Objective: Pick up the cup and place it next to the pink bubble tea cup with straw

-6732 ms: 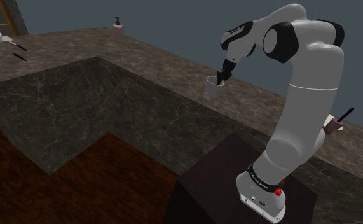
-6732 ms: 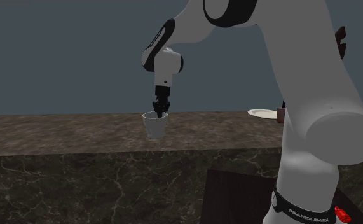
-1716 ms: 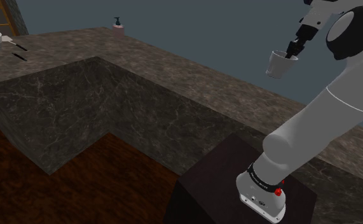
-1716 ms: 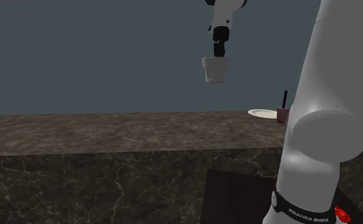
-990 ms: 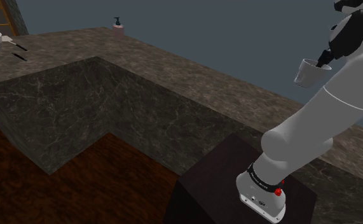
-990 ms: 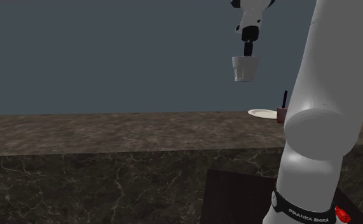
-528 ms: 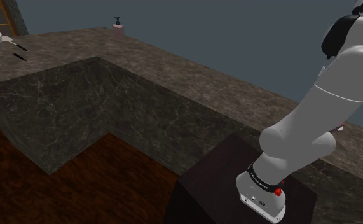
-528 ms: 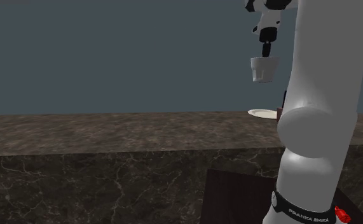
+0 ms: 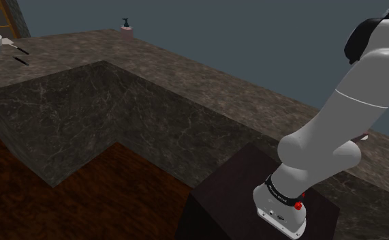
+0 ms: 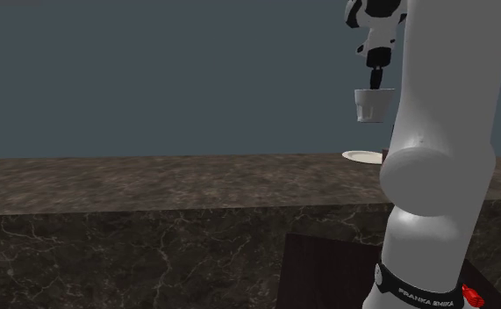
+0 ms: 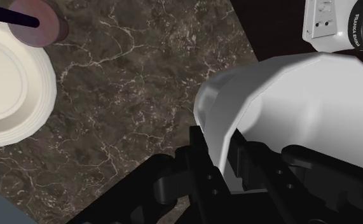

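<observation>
The wrist view shows what the wider views do not: the all-black two-finger gripper (image 11: 226, 159) pinches the wall of the plain white cup (image 11: 288, 108) at its rim, one finger inside and one outside. Below lies the dark marbled stone counter (image 11: 142, 76), and well away from the held cup stands the pink bubble tea cup with a dark straw (image 11: 43, 24), just beside a round cream plate (image 11: 8, 83). In the second exterior view the cup hangs upright, high above the counter, while the white arm (image 10: 433, 132) rises as a tall column from its dark box stand (image 9: 240, 184), its hand pointing straight down.
</observation>
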Robot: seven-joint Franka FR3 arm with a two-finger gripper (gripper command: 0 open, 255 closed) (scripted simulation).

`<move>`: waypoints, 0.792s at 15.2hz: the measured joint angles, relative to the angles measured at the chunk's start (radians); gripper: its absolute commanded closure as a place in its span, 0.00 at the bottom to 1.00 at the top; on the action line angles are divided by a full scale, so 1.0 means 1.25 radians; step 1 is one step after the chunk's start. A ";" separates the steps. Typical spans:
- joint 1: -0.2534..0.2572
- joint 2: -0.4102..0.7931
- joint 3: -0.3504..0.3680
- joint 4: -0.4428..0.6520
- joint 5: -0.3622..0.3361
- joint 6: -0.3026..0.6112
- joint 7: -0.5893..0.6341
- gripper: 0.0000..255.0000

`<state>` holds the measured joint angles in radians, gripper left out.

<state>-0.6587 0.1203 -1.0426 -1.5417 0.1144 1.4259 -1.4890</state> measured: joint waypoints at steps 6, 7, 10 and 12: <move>0.012 -0.014 0.003 -0.075 -0.010 0.069 0.007 1.00; 0.013 -0.018 0.003 -0.089 -0.014 0.080 0.007 1.00; 0.019 -0.027 0.005 -0.124 -0.020 0.111 0.014 1.00; 0.020 -0.026 0.005 -0.146 -0.019 0.133 0.013 1.00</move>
<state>-0.6337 0.0873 -1.0361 -1.7246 0.0900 1.5925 -1.4730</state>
